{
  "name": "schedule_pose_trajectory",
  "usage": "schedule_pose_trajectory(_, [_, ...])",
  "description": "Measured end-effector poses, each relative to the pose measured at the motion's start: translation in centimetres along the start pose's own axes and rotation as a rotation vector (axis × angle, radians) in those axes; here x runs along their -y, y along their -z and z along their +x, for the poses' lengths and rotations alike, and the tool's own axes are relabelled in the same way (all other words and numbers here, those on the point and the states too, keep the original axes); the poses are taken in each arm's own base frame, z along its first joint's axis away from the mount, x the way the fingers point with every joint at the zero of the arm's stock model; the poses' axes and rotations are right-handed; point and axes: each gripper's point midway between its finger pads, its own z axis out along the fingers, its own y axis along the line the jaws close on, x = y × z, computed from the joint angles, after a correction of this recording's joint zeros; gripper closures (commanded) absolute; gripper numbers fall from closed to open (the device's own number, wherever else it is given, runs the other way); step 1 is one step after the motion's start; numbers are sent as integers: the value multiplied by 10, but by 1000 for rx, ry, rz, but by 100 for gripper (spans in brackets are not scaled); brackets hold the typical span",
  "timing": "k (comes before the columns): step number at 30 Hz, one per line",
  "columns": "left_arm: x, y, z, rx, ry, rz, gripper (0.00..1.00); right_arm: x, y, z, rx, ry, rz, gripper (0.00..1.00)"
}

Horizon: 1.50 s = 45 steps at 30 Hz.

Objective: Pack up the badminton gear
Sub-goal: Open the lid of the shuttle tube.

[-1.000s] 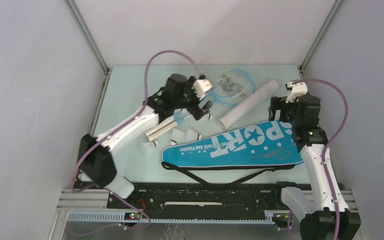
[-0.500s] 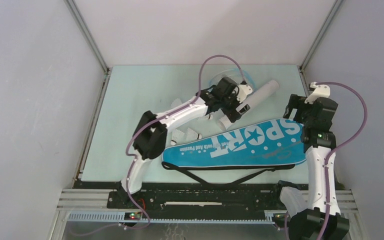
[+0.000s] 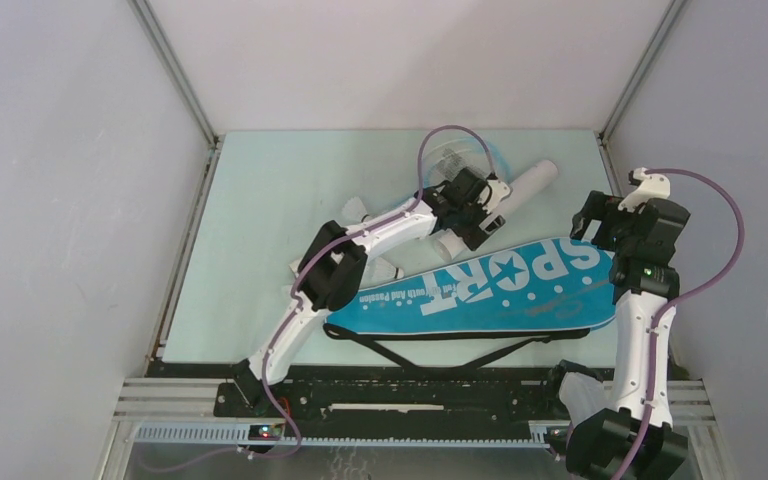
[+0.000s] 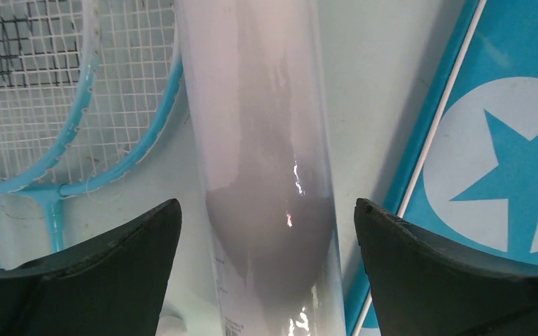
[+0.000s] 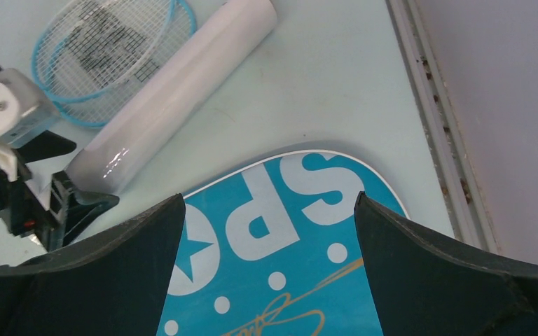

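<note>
- Left gripper (image 4: 266,203) is spread wide and straddles the tube (image 4: 252,105), one finger each side
- Wrist view shows a gap between each finger and the tube, so nothing is gripped
- Tube lies flat on the bench (image 3: 260,200), diagonal, far end pointing to the far right corner
- Tube's near end sits just beside the bag's (image 3: 490,290) upper edge; can't tell if they touch
- Rackets (image 4: 77,91): two overlapping light-blue heads on the tube's far-left side, with the tube's edge over or against the rims, can't tell which
- Racket handles are mostly hidden under the left arm in the top view
- Bag lies flat on the bench, centre to right, "SPORT" face up, wide end to the right
- Black strap (image 3: 440,345) loops on the bench along the bag's near edge
- Can't tell whether the bag is open or shut
- Right gripper (image 5: 267,198) also has its fingers wide apart and holds nothing
- It hangs above the bag's wide end, around the "SP" letters, clear of the fabric
- Shuttlecocks (image 3: 386,270): white bits show beside the left arm's elbow near the bag's narrow end, count not readable
- Nothing of the gear is seen inside the bag
</note>
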Motion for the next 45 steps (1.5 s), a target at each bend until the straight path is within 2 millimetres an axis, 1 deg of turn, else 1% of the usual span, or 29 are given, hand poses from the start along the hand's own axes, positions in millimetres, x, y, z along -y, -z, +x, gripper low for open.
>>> schedule_pose_trajectory(5, [2,-9,12,-28,17,4,6,-5,0,1,-4,-5,-26,0])
schedule_pose_trajectory(8, [3,-13,17,-40,25,7,11,-6,0,1,-5,-6,-36,0])
schedule_pose_trajectory(9, [4,-13,18,-43,27,8,14,-7,0,1,-5,-6,-38,0])
schedule_pose_trajectory(12, [3,-14,19,-47,27,2,27,-8,0,1,-5,-8,-44,0])
schedule_pose_trajectory(21, [3,-12,19,-49,27,5,58,-8,1,2,-6,-14,-51,0])
schedule_pose_trajectory(22, [4,-10,19,-53,28,9,61,-8,1,2,-6,-16,-52,0])
schedule_pose_trajectory(24, [5,-4,16,-53,28,15,63,-9,1,2,-7,-19,-54,0])
schedule_pose_trajectory(27, [7,14,2,-29,30,34,63,-9,1,2,-11,-27,-57,0])
schedule_pose_trajectory(28, [8,28,-10,-7,32,44,63,-11,3,1,-17,-33,-63,0])
schedule_pose_trajectory(30, [9,44,-22,19,33,51,64,-12,4,-2,-15,-33,-70,0])
schedule_pose_trajectory(33, [10,82,-47,86,31,70,70,-18,11,-17,3,-27,-96,0])
schedule_pose_trajectory(35, [9,113,-62,136,30,90,74,-26,18,-33,33,-9,-135,1])
schedule_pose_trajectory(37, [9,142,-71,184,27,121,76,-36,25,-49,65,13,-186,2])
schedule_pose_trajectory(39, [5,170,-71,222,31,164,78,-46,32,-63,93,38,-240,3])
schedule_pose_trajectory(41, [-5,190,-62,239,36,188,79,-57,36,-72,111,65,-300,3])
schedule_pose_trajectory(43, [-22,204,-42,236,43,201,79,-66,39,-73,112,91,-356,6])
schedule_pose_trajectory(45, [-36,211,-17,214,41,206,79,-76,40,-70,104,123,-415,8])
